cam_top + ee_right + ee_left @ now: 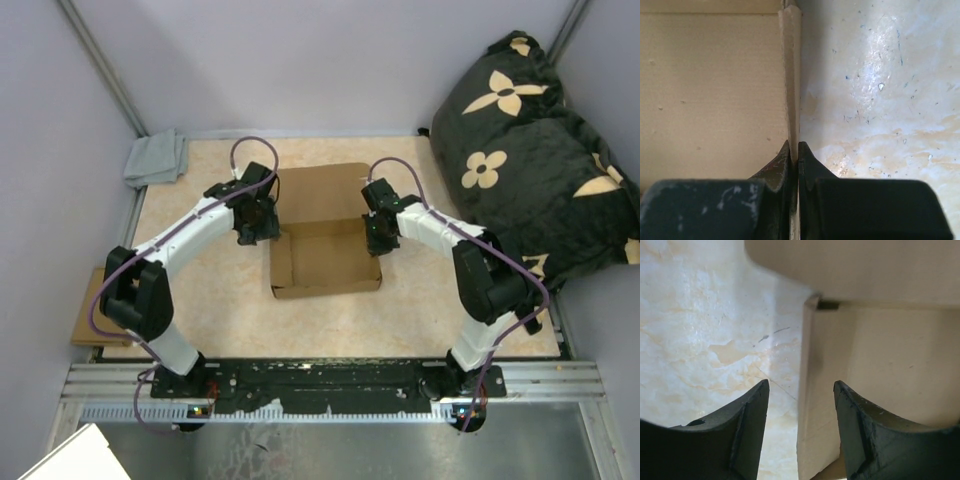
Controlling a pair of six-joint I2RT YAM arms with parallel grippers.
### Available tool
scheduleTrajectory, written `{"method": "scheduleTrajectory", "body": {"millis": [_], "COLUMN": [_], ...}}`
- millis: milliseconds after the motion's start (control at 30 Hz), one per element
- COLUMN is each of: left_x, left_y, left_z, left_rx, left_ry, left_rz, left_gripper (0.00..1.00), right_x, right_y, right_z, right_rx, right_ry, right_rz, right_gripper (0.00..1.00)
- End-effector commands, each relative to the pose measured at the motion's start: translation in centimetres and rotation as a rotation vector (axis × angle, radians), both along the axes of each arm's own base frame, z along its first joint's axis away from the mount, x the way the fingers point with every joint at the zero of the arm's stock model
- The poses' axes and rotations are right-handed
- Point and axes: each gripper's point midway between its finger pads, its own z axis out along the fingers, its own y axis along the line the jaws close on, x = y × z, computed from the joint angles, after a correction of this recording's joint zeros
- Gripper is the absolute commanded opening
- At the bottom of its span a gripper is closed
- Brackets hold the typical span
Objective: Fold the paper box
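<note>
Pale marble desk [230, 310] holds the paper box [325, 262] mid-frame. Right jaws pinch its right wall [790, 75]; left jaws stand wide, straddling its upright left wall [807, 390].

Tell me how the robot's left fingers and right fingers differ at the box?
The left fingers stand wide apart; the right fingers are pressed shut. The left fingers straddle the left wall of the box without pinching it; the right fingers pinch its right wall. Both are black, each at an upright side wall.
</note>
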Motion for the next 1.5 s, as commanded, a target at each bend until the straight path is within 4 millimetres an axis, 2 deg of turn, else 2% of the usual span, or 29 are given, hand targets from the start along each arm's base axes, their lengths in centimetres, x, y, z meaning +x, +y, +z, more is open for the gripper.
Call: {"method": "scheduleTrajectory", "body": {"millis": [0, 200, 300, 400, 433, 467, 567, 600, 667, 733, 800, 900, 1033, 1133, 1167, 1200, 1300, 1400, 1467], "left_x": [-2.8, -4.3, -3.5, -3.1, -3.1, -3.0, -2.9, -3.2, -3.0, -3.1, -3.4, -3.6, -3.7, -3.9, -4.0, -4.1, -4.2, -4.1, -3.9], "left_y": [0.4, -0.3, -1.1, -0.8, -0.6, -0.4, 0.6, 1.3, 3.4, 4.5, 4.8, 3.5, 0.8, 0.0, -0.1, -0.2, -0.5, 0.5, 1.4], "left_z": [-2.8, -3.0, -3.3, -5.0, -5.6, -6.3, -7.0, -6.9, -6.2, -5.8, -5.5, -5.3, -5.5, -5.9, -6.2, -6.4, -6.8, -6.3, -5.4], "left_rx": [0.024, -0.067, -0.095, -0.050, -0.029, -0.007, 0.093, 0.160, 0.364, 0.521, 0.590, 0.528, 0.343, 0.300, 0.296, 0.288, 0.262, 0.281, 0.284], "left_ry": [0.168, 0.144, 0.106, 0.142, 0.163, 0.182, 0.194, 0.201, 0.167, 0.173, 0.173, 0.149, 0.126, 0.141, 0.150, 0.157, 0.167, 0.155, 0.136], "left_rz": [-0.032, -0.048, -0.081, -0.083, -0.086, -0.090, -0.087, -0.087, -0.070, -0.061, -0.064, -0.071, -0.078, -0.061, -0.058, -0.058, -0.070, -0.055, -0.037], "left_gripper": [0.59, 0.58, 0.58, 0.57, 0.51, 0.42, 0.06, 0.00, 0.00, 0.00, 0.00, 0.00, 0.01, 0.09, 0.16, 0.21, 0.39, 0.48, 0.51], "right_x": [0.9, 1.0, 1.0, 1.2, 1.2, 1.2, 1.3, 1.3, 1.3, 1.2, 1.1, 1.1, 1.2, 1.1, 1.1, 1.0, 0.9, 1.3, 1.8], "right_y": [0.5, 1.3, 1.5, 1.7, 1.8, 1.9, 2.0, 2.1, 2.4, 2.5, 2.7, 3.0, 3.4, 3.5, 3.5, 3.6, 3.9, 3.5, 3.3], "right_z": [1.8, 1.0, 0.8, 0.7, 0.7, 0.8, 0.9, 0.9, 0.8, 0.6, 0.3, 0.2, 0.2, -0.1, -0.1, -0.1, 0.1, 0.9, 1.9], "right_rx": [0.063, 0.087, 0.092, 0.093, 0.095, 0.097, 0.095, 0.095, 0.095, 0.093, 0.092, 0.094, 0.098, 0.099, 0.102, 0.107, 0.119, 0.101, 0.092], "right_ry": [-0.061, -0.039, -0.035, -0.038, -0.036, -0.037, -0.042, -0.045, -0.043, -0.037, -0.031, -0.026, -0.024, -0.014, -0.012, -0.009, -0.008, -0.028, -0.056], "right_rz": [-0.049, -0.039, -0.030, -0.027, -0.027, -0.026, -0.026, -0.024, -0.022, -0.020, -0.018, -0.011, -0.003, 0.001, 0.001, 0.004, 0.012, 0.007, 0.007], "right_gripper": [0.00, 0.00, 0.00, 0.01, 0.01, 0.01, 0.01, 0.01, 0.01, 0.01, 0.01, 0.01, 0.02, 0.04, 0.05, 0.07, 0.26, 0.41, 0.45]}}
